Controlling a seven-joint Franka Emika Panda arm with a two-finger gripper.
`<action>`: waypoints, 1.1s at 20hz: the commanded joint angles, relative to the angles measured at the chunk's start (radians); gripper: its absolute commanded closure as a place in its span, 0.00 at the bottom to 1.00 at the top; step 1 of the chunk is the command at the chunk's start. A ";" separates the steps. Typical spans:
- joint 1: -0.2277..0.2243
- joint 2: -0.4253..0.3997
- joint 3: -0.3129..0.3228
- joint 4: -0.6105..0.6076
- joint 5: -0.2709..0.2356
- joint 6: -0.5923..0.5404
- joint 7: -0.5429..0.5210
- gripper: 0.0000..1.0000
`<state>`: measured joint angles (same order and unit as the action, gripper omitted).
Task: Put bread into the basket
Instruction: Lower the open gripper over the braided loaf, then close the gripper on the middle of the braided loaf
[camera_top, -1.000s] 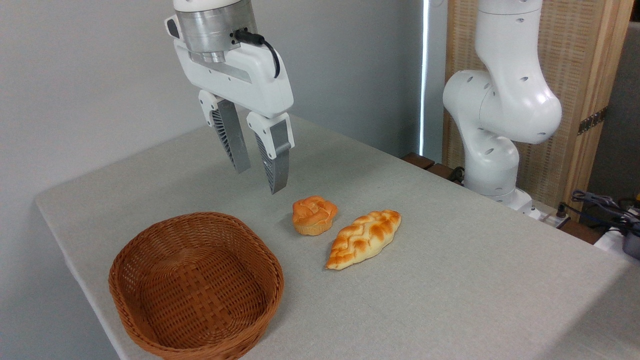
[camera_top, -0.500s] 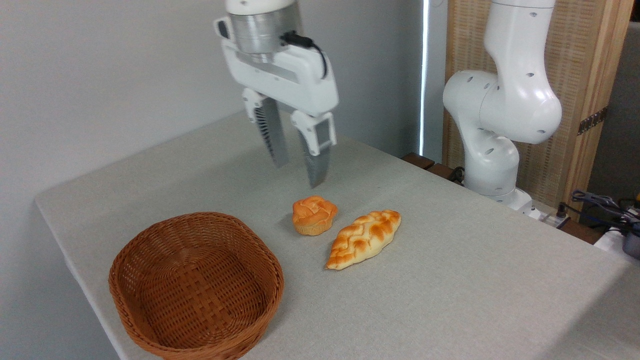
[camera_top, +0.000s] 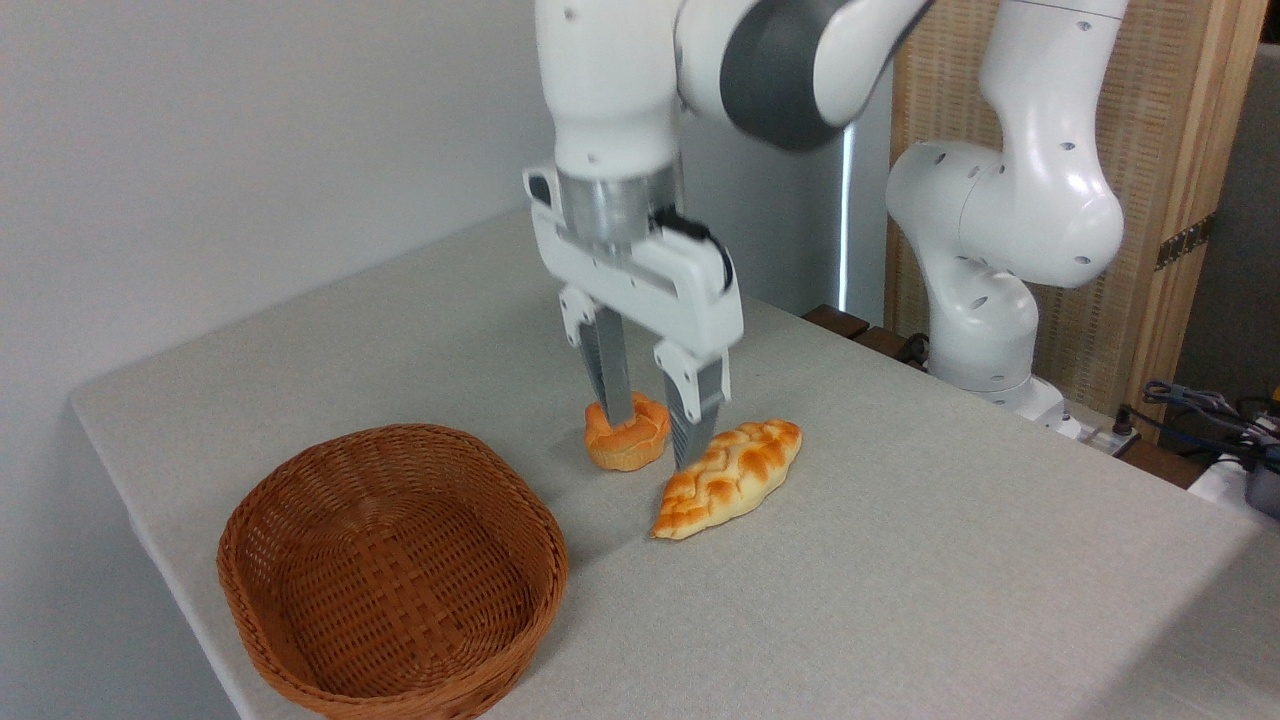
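— Two baked things lie on the bench (camera_top: 900, 560); which one is the gripper (camera_top: 655, 440) over?

— Neither squarely. Its fingers point straight down, spread fully apart and holding nothing. The left finger's tip stands in front of the small round bun (camera_top: 627, 442), overlapping its top in this view. The right finger's tip sits at the upper left edge of the bread (camera_top: 728, 478), near the loaf's middle. Whether either tip touches anything, I cannot tell.

— So where is the bread relative to the gripper?

— Just below and to the right of it. The braided loaf lies flat on the bench, slanting from its lower-left point to its upper-right point. Most of its length is out to the right of the right finger. The bun is just to the left of the bread, with a narrow strip of bench between them.

— And the basket (camera_top: 392, 570)?

— Well to the lower left of the bread, near the bench's left edge, with only wicker showing inside it.

— How is the arm (camera_top: 700, 60) posed?

— Its white wrist column drops vertically above the bread's left end. A grey-banded joint bends off to the upper right. The base (camera_top: 990, 290) stands behind the bread, at the bench's far right edge.
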<state>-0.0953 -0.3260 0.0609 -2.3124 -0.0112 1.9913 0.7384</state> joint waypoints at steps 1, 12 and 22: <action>-0.011 -0.024 0.043 -0.088 0.060 0.044 0.053 0.00; -0.043 -0.018 0.088 -0.151 0.048 0.046 0.065 0.00; -0.058 -0.002 0.088 -0.151 0.020 0.041 0.062 0.56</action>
<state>-0.1252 -0.3254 0.1308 -2.4441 0.0319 2.0214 0.8006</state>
